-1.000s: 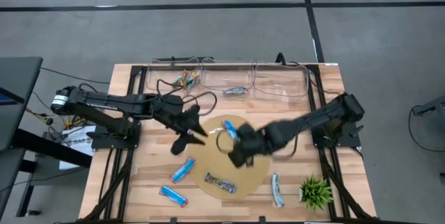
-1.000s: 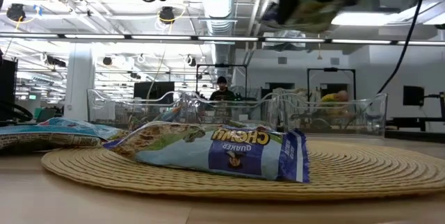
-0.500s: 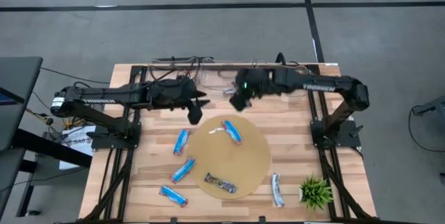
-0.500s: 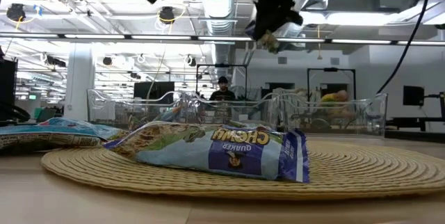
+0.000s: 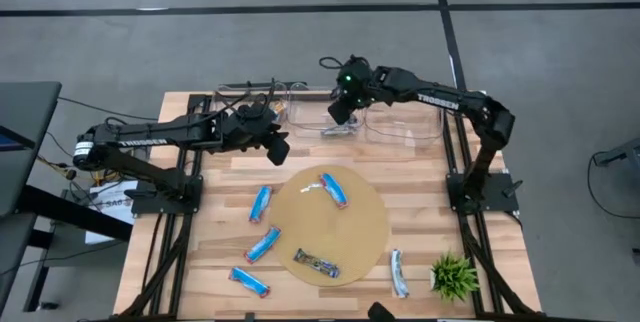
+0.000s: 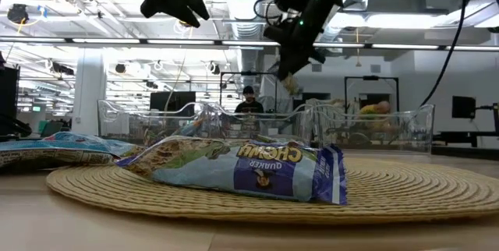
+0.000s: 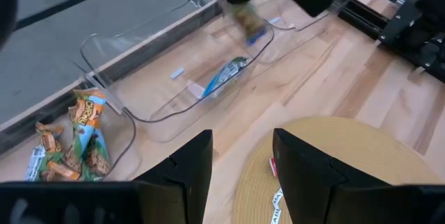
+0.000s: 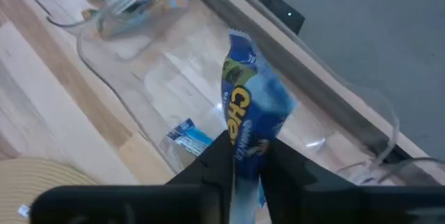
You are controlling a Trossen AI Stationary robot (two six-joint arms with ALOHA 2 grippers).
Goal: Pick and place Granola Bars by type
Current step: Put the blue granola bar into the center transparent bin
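Note:
My right gripper (image 5: 340, 109) hangs over the middle clear bin (image 5: 335, 114) at the table's far edge, shut on a blue granola bar (image 8: 245, 113). One silvery-blue bar (image 5: 340, 132) lies in that bin, and several brown-green bars (image 7: 76, 137) lie in the left bin. My left gripper (image 5: 276, 148) is open and empty, in the air near the bins' front. A blue bar (image 5: 335, 189) and a dark brown bar (image 5: 317, 262) lie on the round woven mat (image 5: 365, 227). Three blue bars (image 5: 264, 245) and a silvery bar (image 5: 399, 273) lie flat on the wood. My right gripper pinches the blue bar between its two fingers at one end (image 8: 240, 146), coming from above and pointing down. The bar is lifted clear and hangs below the fingers (image 6: 290, 83) over the middle bin, its free end downward.
Three clear bins stand in a row along the far edge; the right bin (image 5: 405, 117) shows no bars. A small green plant (image 5: 455, 275) stands at the near right corner. Black frame rails (image 5: 160, 252) run along both table sides. Bare wood lies between mat and bins.
My right gripper has risen from the mat and travelled toward the far edge with the blue bar, and now stands over the middle bin. My left gripper has moved level away from the mat's left rim toward the far edge, near the bins.

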